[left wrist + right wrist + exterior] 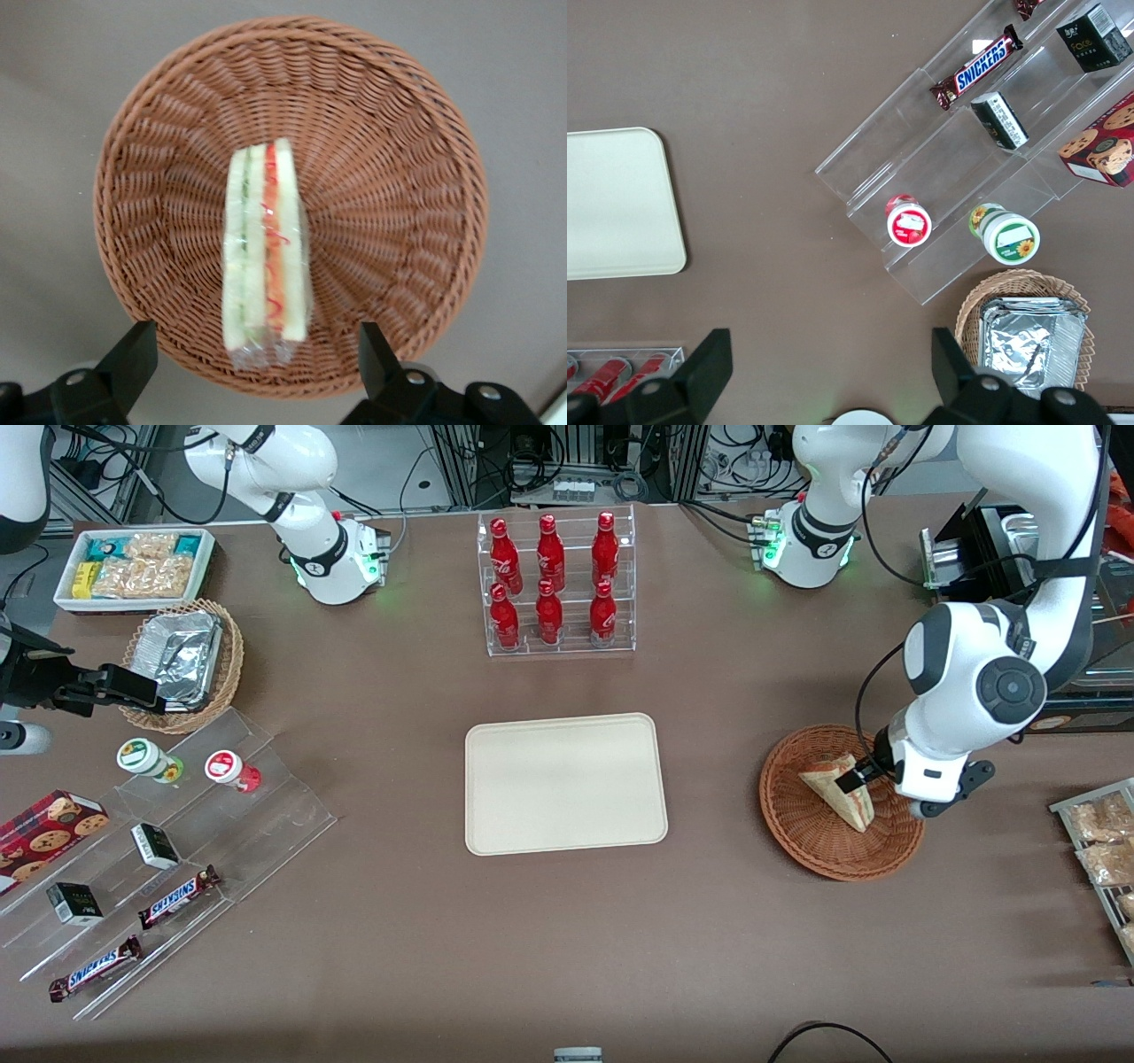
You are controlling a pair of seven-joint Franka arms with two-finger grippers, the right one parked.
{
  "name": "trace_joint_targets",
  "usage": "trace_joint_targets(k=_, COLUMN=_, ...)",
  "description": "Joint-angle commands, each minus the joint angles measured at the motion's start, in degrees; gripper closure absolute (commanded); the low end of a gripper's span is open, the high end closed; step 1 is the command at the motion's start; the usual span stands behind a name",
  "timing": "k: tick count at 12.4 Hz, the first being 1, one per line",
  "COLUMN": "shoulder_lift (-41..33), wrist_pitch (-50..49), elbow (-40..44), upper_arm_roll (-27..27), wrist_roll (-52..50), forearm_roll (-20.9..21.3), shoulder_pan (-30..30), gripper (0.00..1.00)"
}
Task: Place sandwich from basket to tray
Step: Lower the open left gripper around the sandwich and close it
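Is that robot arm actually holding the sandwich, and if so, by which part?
No, nothing is held. The tool hangs open over the basket, its fingers apart on either side of the sandwich's end, not touching it.

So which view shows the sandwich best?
The left wrist view: the sandwich lies unobstructed in the basket, open gripper above. The front view shows it partly covered by the gripper; the right wrist view misses it.

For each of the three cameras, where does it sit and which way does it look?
Front view: high, facing the robots, down on the table; both arms show.
Left wrist view: on the working arm, down into the basket at the sandwich; open gripper above it.
Right wrist view: on the parked arm, down on the snack shelves.
Shared: the tray shows in front and right wrist views.
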Motion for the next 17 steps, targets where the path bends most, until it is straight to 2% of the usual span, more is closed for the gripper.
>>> trace_joint_targets(k=1, shoulder_lift=-2.79, wrist_pitch=5.76, elbow=-5.82, upper_arm_roll=-0.56, wrist_roll=-1.25, forearm_roll=0.47, shoulder_pan=1.65, gripper=0.0)
trace_joint_targets(k=6, shoulder_lift=-0.95, wrist_pitch=8.24, elbow=-5.92, upper_arm_roll=-0.65, wrist_roll=-6.43, forearm_roll=-0.32, shoulder_pan=1.3, gripper=0.0)
trace_joint_targets(k=8, shoulder_lift=-0.16, wrist_pitch=9.2, elbow=-6.0, upper_arm_roll=-0.82, wrist_roll=-6.52, forearm_roll=-2.33, shoulder_pan=0.86, gripper=0.0)
trace_joint_targets(k=17, shoulder_lift=4.15, wrist_pitch=13.86, elbow=-6.8, upper_arm_roll=-1.09, wrist_roll=-7.75, forearm_roll=-2.52, shoulder_pan=-0.02, gripper=0.0)
